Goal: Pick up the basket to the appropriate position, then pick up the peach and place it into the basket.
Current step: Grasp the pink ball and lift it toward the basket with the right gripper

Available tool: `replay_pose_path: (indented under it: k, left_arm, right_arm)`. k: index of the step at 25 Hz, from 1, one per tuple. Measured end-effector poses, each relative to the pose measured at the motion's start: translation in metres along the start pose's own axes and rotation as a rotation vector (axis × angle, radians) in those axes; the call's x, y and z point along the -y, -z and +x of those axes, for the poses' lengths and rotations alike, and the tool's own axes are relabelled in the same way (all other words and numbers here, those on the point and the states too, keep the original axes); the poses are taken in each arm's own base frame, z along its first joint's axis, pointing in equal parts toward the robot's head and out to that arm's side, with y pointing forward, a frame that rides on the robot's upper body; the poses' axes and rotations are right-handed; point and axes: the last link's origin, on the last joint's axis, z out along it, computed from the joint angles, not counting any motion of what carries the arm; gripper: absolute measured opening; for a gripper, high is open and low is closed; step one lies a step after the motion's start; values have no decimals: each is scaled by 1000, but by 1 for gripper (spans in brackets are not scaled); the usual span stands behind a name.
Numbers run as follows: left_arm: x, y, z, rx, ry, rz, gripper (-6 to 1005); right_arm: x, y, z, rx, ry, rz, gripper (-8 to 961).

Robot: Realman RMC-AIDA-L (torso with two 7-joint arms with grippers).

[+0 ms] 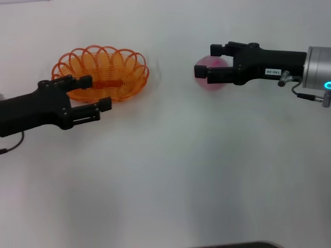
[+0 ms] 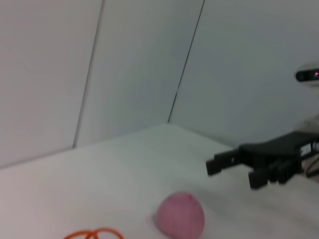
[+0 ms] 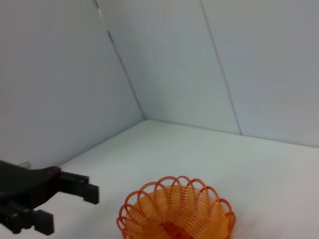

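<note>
Oval orange looped-wire basket [image 1: 101, 73]: light, stiff, graspable by scalloped rim beside my open left end effector [image 1: 98, 93]; round pink peach [image 1: 210, 73] below my open right end effector's [image 1: 210, 62] fingers.

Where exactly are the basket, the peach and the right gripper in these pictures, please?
basket [image 1: 126, 72]: head view, on the far right of its looped wire wall.
peach [image 2: 180, 215]: left wrist view, on the middle of its pink skin.
right gripper [image 1: 205, 61]: head view, midway between its fingertips, above the peach.
</note>
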Motion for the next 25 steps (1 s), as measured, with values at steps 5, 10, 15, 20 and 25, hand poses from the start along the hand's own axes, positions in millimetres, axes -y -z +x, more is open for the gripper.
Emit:
replay_pose_path:
  k: [5,10,15,20,25]
  left_arm:
    - [2,-5,-9,-4,18,24,800]
    - [1,-4,-13,0,27,32,799]
    - [1,-2,-17,1,36,41,798]
    - [0,-3,-19,2,44,38,798]
    - [-2,-2,-18,-21,57,34,799]
  right_arm:
    - [-4,-7,-2,-18,49,-27,946]
    - [-5,-11,-4,-22,82,-38,946]
    - [-3,-9,-15,36,102,-32,947]
    - [-4,-3,-50,80,181,-66,947]
    - [-5,5,-83,54,238,-67,946]
